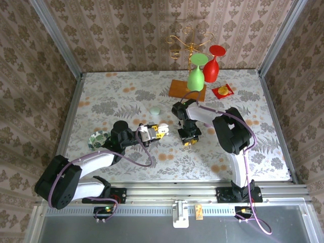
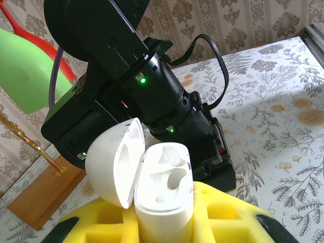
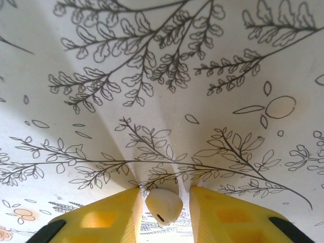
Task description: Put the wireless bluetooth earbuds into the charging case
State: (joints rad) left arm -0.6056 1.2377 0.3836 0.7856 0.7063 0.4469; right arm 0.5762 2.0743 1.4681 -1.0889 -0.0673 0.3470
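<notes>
The earbud (image 3: 163, 206), white, sits btwn the yellow pads (image 3: 101, 223) of the right claw (image 1: 189, 137), which is open around it with a gap on both sides, just above the table (image 3: 152, 76). Right arm: elbow raised, forearm reaching back toward table centre, wrist bent so the claw pts straight down. The charging case (image 2: 164, 190), white, stands upright w/ lid hinged open to one side, gripped tight in the left claw (image 1: 153, 132). Left arm: low, stretched fwd toward centre; its claw is near the right claw, not touching.
</notes>
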